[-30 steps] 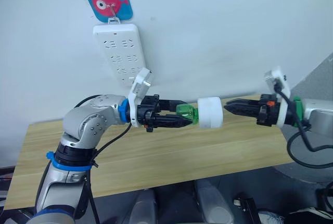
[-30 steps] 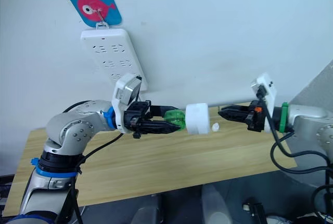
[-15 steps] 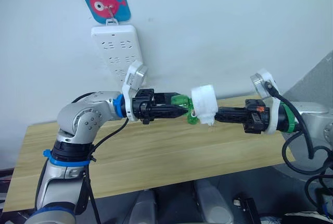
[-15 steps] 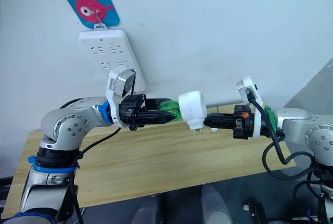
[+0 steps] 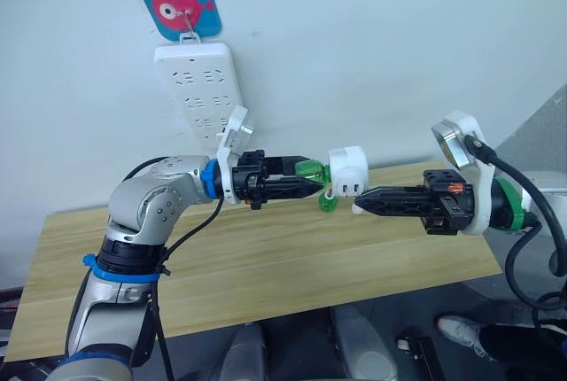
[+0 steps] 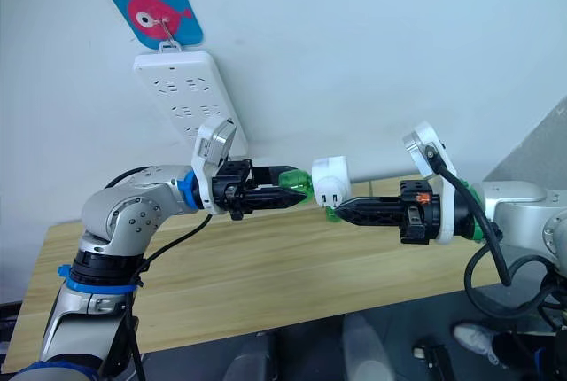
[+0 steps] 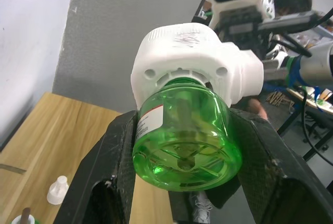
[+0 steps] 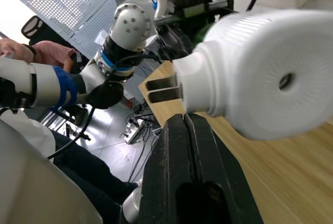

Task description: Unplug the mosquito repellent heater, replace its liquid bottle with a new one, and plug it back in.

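Heater hangs in mid-air above the tabletop, prongs facing the camera, with its green bottle clamped at the base in the left pincer. Right pincer sits just below the heater, fingers pressed together, tip touching or just under it — hard to tell. Strip hangs on the wall behind; a small white cap lies on the tabletop.

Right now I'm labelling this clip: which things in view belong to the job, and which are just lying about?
Job:
mosquito repellent heater
green liquid bottle, held by the left gripper
right gripper
power strip

Lying about:
fish sign
small white cap on the wooden table
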